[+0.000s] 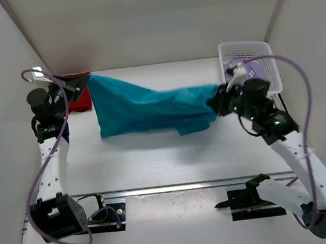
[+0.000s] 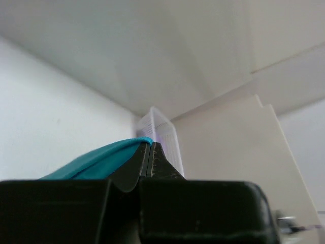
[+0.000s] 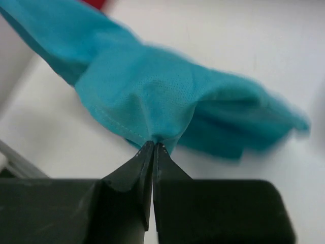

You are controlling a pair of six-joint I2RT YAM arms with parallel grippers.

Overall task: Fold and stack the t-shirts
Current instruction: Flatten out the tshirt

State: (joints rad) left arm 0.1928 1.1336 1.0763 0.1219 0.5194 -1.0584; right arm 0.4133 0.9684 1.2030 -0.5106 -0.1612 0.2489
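The teal blue t-shirt [image 1: 144, 107] hangs stretched between my two grippers above the table. My left gripper [image 1: 87, 80] is shut on its left end at the back left; the cloth shows beside the jaws in the left wrist view [image 2: 96, 160]. My right gripper [image 1: 214, 101] is shut on its right end; the right wrist view shows the bunched cloth [image 3: 152, 96] pinched at the tips [image 3: 154, 146]. The dark red t-shirt [image 1: 79, 101] lies at the back left, mostly hidden behind the left arm. The lavender t-shirt [image 1: 256, 65] lies in the basket.
A white lattice basket [image 1: 247, 49] stands at the back right, also seen in the left wrist view [image 2: 161, 133]. White walls close in the table on the left, back and right. A metal rail [image 1: 176, 187] runs along the near edge.
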